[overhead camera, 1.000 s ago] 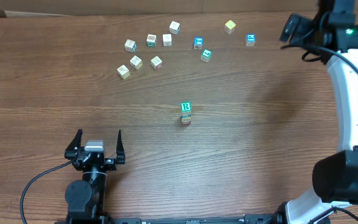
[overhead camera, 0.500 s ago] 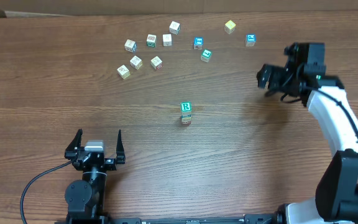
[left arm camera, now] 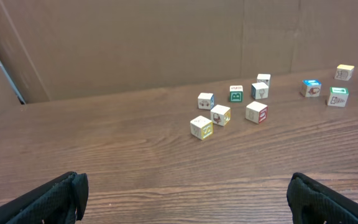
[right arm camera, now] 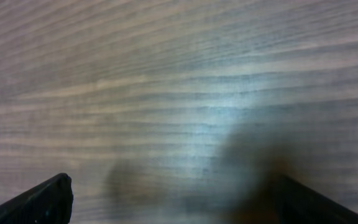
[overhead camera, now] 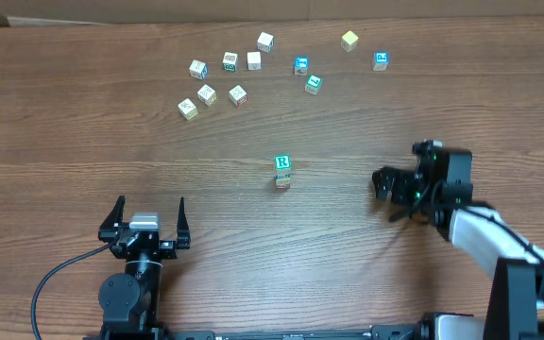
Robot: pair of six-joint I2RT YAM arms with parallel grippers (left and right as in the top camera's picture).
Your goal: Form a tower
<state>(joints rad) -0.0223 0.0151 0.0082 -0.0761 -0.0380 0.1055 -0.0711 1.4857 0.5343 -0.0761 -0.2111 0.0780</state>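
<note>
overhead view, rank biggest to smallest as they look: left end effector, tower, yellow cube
1. left end effector, largest
2. tower
3. yellow cube, close to the tower, whose top sits nearer the camera, so unsure

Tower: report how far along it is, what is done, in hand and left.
Done: a narrow tower stands at the middle of the table, a green R on top; its cubes cannot be counted from above. In hand: nothing. The left claw and right claw are both open and empty, the right one nearer the tower. Left: eleven loose cubes lie scattered at the far side, probably to be added.
</note>
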